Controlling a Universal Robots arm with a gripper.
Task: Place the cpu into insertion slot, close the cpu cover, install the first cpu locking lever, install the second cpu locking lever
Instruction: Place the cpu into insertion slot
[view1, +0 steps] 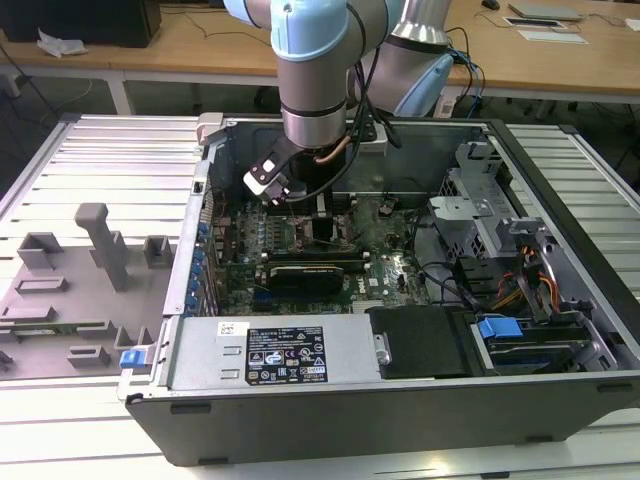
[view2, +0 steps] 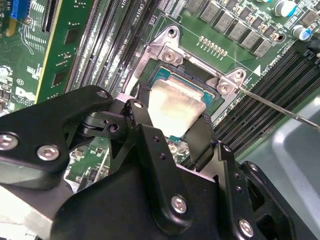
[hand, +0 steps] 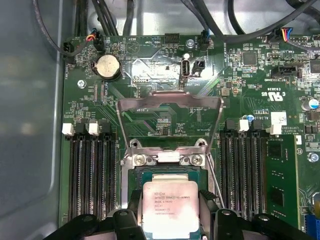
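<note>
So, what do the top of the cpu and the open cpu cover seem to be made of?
The cpu top looks like metal, pale silvery with a dull brushed finish: it gives a soft glare in both wrist views. The cpu cover looks like thin bare sheet metal, silver-grey, catching bright reflections along its bent edges. Which metal cannot be told.

cpu (hand: 170, 207) pale satin metal; cpu cover (hand: 170, 99) shiny bare metal
</note>
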